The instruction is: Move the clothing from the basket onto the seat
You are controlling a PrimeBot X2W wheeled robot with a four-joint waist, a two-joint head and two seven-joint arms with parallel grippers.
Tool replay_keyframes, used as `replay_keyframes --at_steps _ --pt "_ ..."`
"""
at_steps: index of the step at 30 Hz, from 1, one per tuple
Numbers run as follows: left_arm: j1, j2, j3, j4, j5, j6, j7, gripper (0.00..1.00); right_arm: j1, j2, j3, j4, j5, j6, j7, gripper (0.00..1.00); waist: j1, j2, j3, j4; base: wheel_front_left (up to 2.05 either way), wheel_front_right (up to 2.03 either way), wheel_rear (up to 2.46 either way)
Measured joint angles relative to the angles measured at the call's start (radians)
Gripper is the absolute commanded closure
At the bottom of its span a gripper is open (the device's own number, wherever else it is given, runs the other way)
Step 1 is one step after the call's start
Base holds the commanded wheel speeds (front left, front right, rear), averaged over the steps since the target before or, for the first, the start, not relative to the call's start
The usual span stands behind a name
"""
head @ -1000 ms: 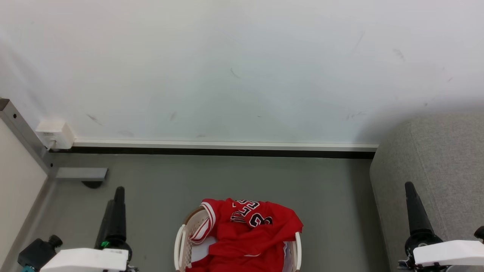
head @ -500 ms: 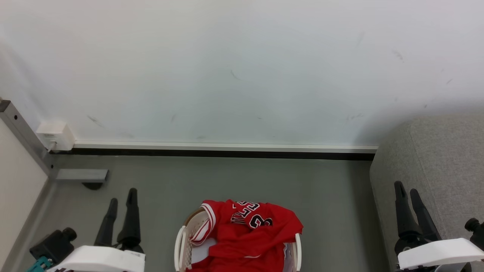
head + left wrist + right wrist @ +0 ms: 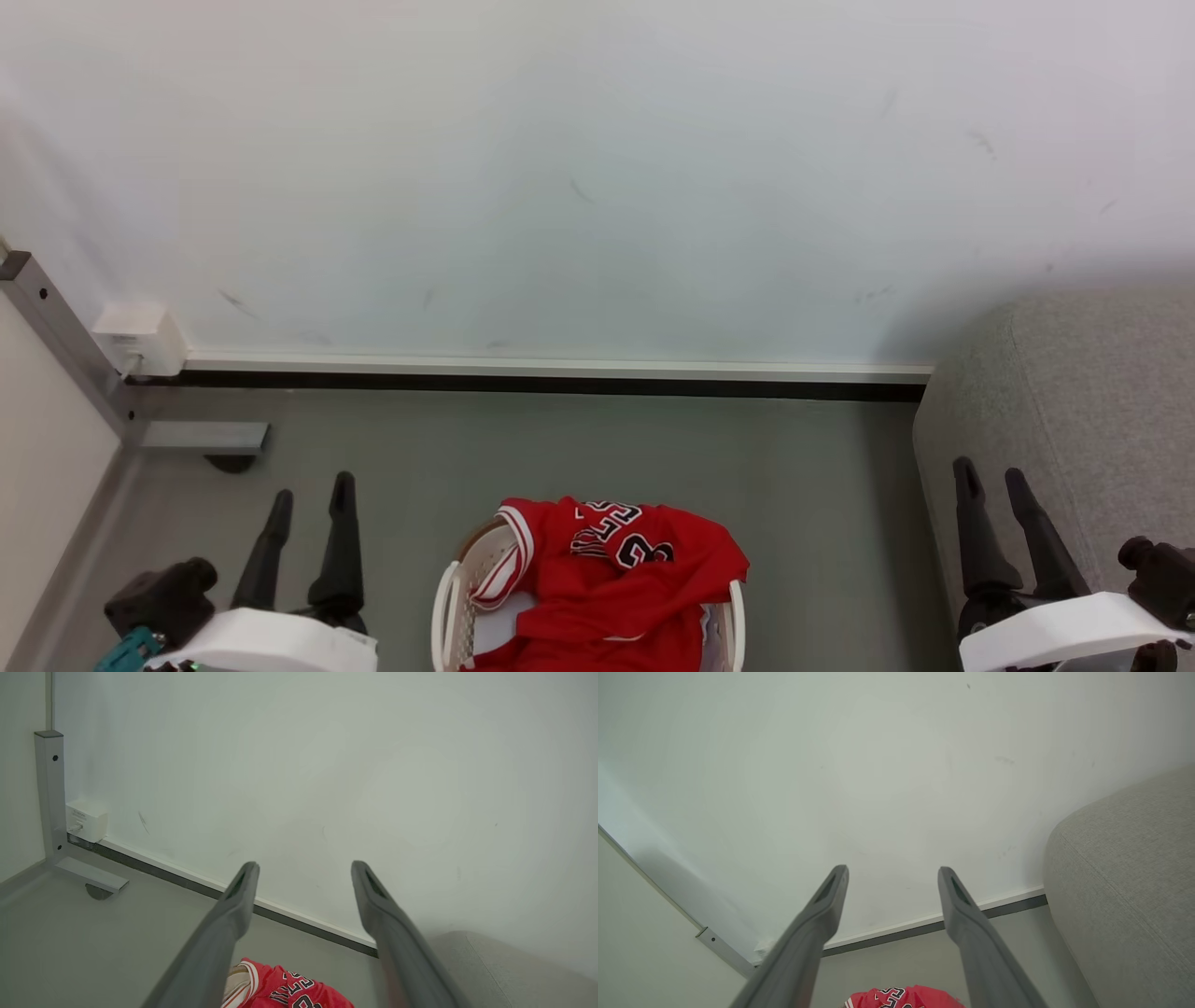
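Red cloth was where my eye went first: the clothing (image 3: 616,579) lay heaped in the basket (image 3: 446,597) at the bottom middle of the head view, the jersey's lettering and number 23 turned up and a fold hanging over the right rim. Not one piece had left it. The basket stood on the grey floor (image 3: 560,448), with the seat (image 3: 1074,420) off to its right across a strip of bare floor. What had changed over the last second was the arms, not the load. Each gripper had first shown edge-on as a single dark spike. By this moment both wrists had rolled, so two fingers stood side by side on each. The left gripper (image 3: 313,487) had also drifted inward toward the basket, and the right gripper (image 3: 989,469) had edged left along the front of the seat. Both sets of jaws stood wide apart and held nothing, both well short of the cloth. The skirting board (image 3: 560,381) sat a touch lower in the picture than before, which I put down to the head camera shifting, since basket and jersey had kept their place on the floor. I read it all as squaring up for a first reach: the transfer itself had not begun, and I judged the arms would have to come down and inward before either could pinch a fold.
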Motion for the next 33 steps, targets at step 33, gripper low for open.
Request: replay_keyframes --at_steps 33 --pt "0.0 0.029 -0.046 -0.002 0.294 0.06 -0.072 0.0 -0.04 -0.01 0.056 0.054 -0.276 0.0 -0.074 0.0 0.0 0.0 -0.009 0.003 0.0 0.0 0.0"
